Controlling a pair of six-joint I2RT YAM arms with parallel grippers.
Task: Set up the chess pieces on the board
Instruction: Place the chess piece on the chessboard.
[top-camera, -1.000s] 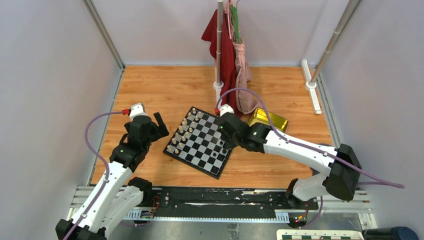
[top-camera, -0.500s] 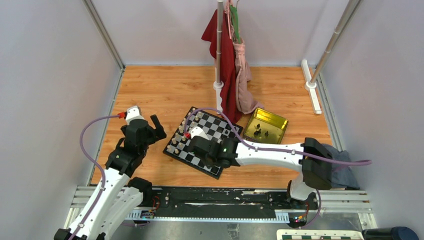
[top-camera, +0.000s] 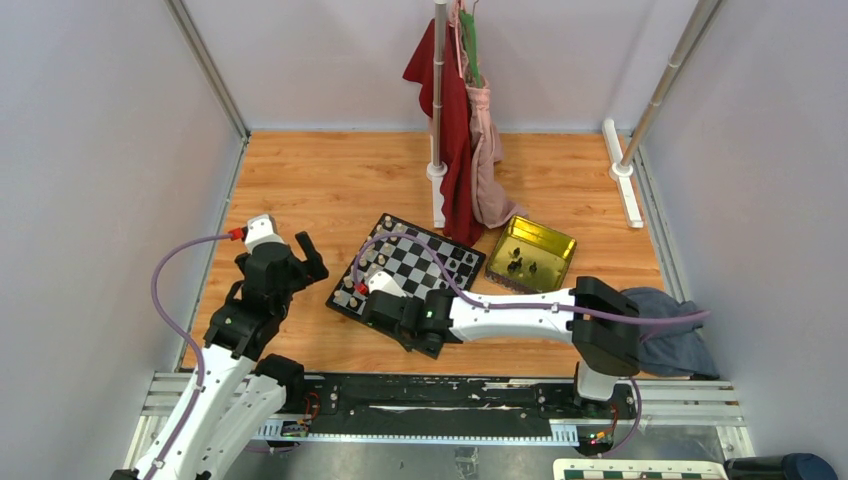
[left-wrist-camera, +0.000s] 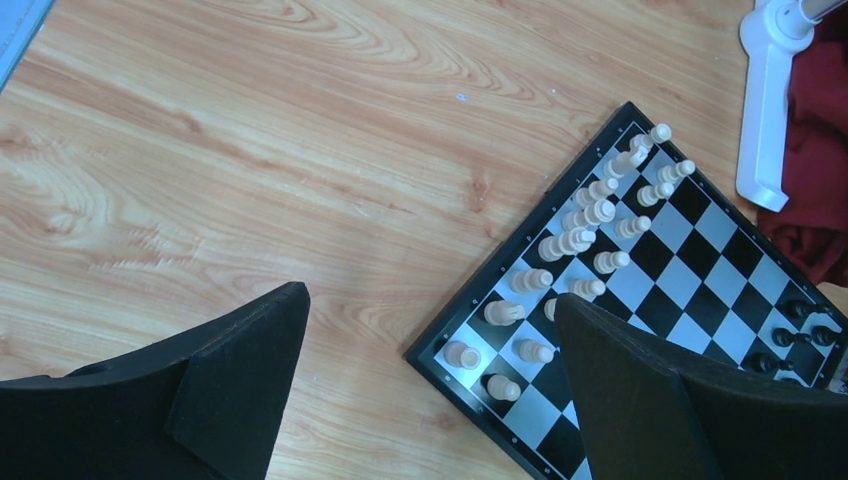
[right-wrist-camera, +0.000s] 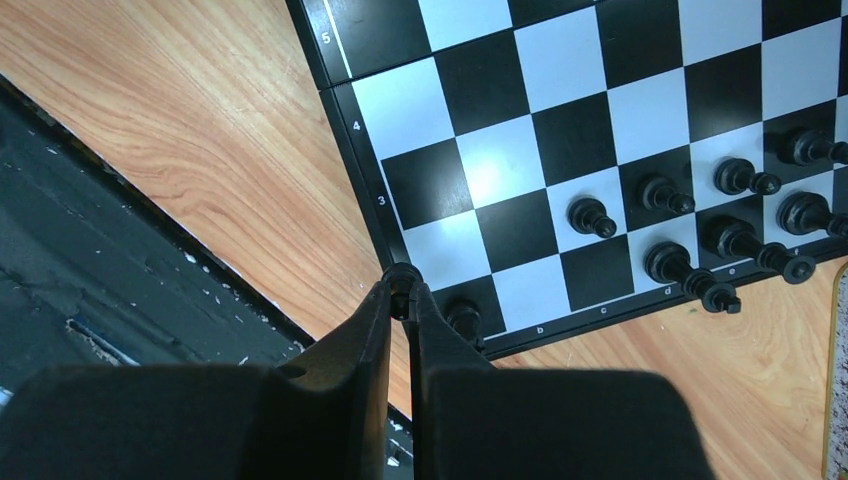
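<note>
The board (top-camera: 410, 262) lies tilted on the wooden floor, with cream pieces along its left side. My right gripper (right-wrist-camera: 401, 287) is shut on a small black chess piece (right-wrist-camera: 400, 276), held over the board's near rim (right-wrist-camera: 352, 128) by the corner marked 2. A black piece (right-wrist-camera: 464, 317) stands just right of it, and several more black pieces (right-wrist-camera: 744, 178) stand along the right side. In the top view the right gripper (top-camera: 418, 340) covers the board's near corner. My left gripper (left-wrist-camera: 430, 297) is open and empty, above the floor left of the board (left-wrist-camera: 690, 262).
A gold tin tray (top-camera: 553, 240) holding a few black pieces (top-camera: 516, 264) sits right of the board. A stand pole (top-camera: 438, 120) hung with red and pink cloths is behind it. A grey cloth (top-camera: 668, 322) lies at the right. A black rail (top-camera: 440, 395) runs along the near edge.
My right arm has swung from the tray side across the board to its near corner, uncovering the tray. My left gripper has drawn back slightly to the left.
</note>
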